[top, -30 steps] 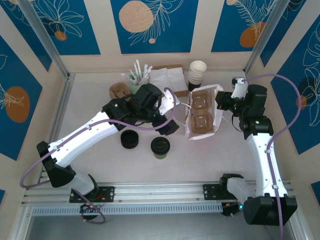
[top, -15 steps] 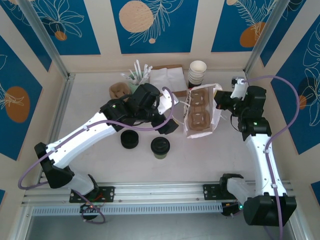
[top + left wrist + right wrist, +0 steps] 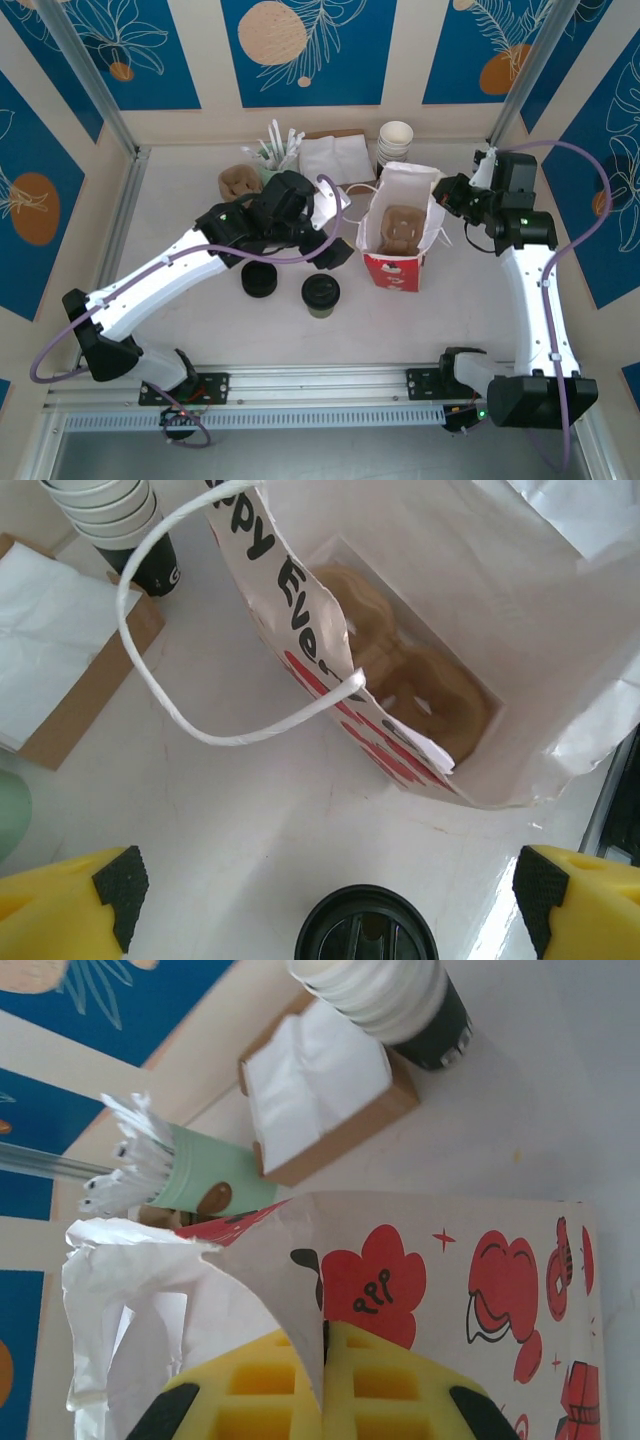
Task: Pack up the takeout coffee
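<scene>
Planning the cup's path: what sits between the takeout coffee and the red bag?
Nothing. In the left wrist view, the table between the takeout coffee and the red bag is bare; the top view shows the same bare gap.

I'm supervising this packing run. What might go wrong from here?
The right end effector holds the bag only by its rim, so it may slip or tear and tip the bag. The handle loops out on the coffee side and may snag the open left end effector. The carrier covers the bag floor, so the coffee might seat crooked.
</scene>
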Controlling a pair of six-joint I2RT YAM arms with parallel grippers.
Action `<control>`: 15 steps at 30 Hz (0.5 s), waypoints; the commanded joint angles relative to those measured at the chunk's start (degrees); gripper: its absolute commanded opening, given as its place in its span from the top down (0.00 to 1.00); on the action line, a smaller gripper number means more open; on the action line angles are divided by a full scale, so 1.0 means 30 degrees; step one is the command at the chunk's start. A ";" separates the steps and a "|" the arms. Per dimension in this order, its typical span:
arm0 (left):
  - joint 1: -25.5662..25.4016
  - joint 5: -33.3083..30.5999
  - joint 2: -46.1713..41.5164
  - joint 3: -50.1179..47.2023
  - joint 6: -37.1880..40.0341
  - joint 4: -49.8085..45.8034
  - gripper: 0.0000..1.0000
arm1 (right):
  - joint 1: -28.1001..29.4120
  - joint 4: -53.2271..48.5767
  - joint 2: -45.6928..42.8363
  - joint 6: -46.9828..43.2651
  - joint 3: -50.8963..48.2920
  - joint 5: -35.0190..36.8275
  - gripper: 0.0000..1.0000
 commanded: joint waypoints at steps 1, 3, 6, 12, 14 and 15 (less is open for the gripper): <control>0.0221 -0.0730 -0.0747 -0.0731 -0.0654 0.0138 0.02 | -0.0417 -0.0656 0.0768 0.1353 0.0082 -0.1131 1.00; 0.0294 -0.1613 -0.1142 -0.1779 -0.0911 0.0442 0.00 | -0.0644 -0.0045 0.1426 0.1625 -0.0134 -0.2162 1.00; 0.0586 -0.2018 -0.1580 -0.2723 -0.1723 0.0463 0.00 | -0.0743 0.0512 0.2220 0.1513 -0.0171 -0.2825 1.00; 0.0632 -0.1509 -0.2566 -0.5347 -0.2424 0.1448 0.00 | -0.0856 0.1823 0.2936 0.1642 -0.0790 -0.2715 0.99; 0.0633 -0.0925 -0.2918 -0.6343 -0.2786 0.2159 0.00 | -0.0850 0.2281 0.3102 0.1814 -0.1150 -0.2796 0.98; 0.0633 -0.0674 -0.3128 -0.6860 -0.3087 0.2539 0.00 | -0.0854 0.2413 0.3194 0.1857 -0.1279 -0.2813 0.97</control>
